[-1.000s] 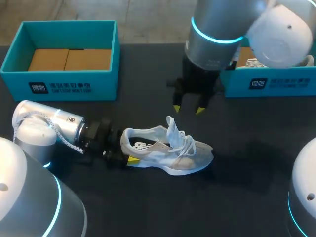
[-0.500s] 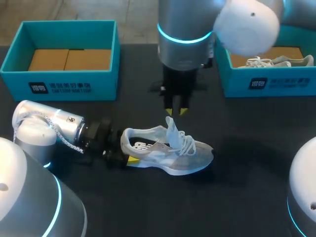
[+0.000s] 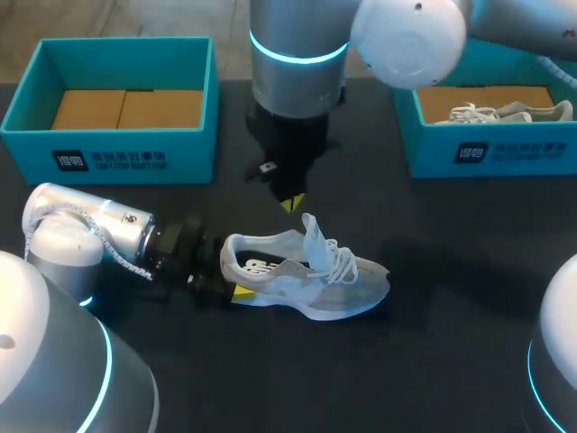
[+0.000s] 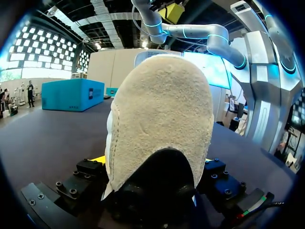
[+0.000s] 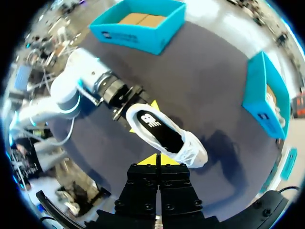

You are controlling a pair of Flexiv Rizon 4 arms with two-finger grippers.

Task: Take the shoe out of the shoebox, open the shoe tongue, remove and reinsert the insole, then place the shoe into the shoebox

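Left claw [image 4: 152, 164] grips the white mesh shoe [image 3: 306, 275] by its suede heel; right claw [image 3: 293, 202] hangs closed above.

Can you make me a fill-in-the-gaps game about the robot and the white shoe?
1. The left hand grips the white shoe by its ____.
2. The right hand hangs above the shoe, and its fingertips are coloured ____.
3. The blue box on the right arm's side has another white ____ inside.
Missing words: heel, yellow, shoe.
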